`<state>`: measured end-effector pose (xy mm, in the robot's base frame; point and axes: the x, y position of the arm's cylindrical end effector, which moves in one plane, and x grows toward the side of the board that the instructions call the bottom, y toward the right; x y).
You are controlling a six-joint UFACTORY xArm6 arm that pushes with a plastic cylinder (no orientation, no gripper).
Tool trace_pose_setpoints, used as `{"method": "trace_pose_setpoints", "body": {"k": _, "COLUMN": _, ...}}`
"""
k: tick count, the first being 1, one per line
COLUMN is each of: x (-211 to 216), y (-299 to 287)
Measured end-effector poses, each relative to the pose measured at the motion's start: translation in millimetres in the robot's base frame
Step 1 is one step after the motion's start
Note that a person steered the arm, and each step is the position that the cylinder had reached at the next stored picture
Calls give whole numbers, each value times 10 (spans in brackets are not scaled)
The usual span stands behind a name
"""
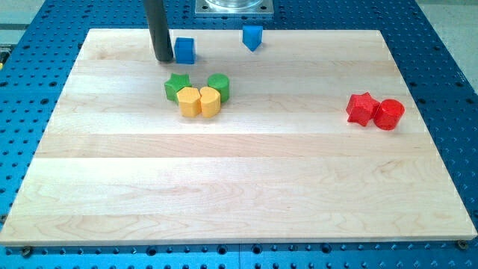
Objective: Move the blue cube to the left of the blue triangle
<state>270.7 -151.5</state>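
The blue cube (184, 50) sits near the view's top, left of centre. The blue triangle (252, 36) lies further right, close to the board's top edge. My tip (162, 57) stands right against the cube's left side. The cube is left of the triangle with a gap of about two block widths between them.
Just below the cube is a cluster: a green star (177, 86), a green cylinder (219, 85), and two yellow blocks (190, 101) (210, 100). A red star (362, 108) and a red cylinder (388, 114) sit at the view's right. The wooden board (239, 187) lies on a blue perforated table.
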Motion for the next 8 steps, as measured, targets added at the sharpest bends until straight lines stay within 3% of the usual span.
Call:
{"method": "trace_pose_setpoints", "body": {"k": 1, "x": 212, "y": -233}}
{"method": "trace_pose_setpoints", "body": {"k": 3, "x": 198, "y": 657}}
{"method": "trace_pose_setpoints", "body": {"k": 4, "x": 321, "y": 117}}
{"method": "trace_pose_setpoints", "body": {"k": 6, "x": -3, "y": 919}}
{"method": "trace_pose_setpoints", "body": {"k": 8, "x": 631, "y": 1323}}
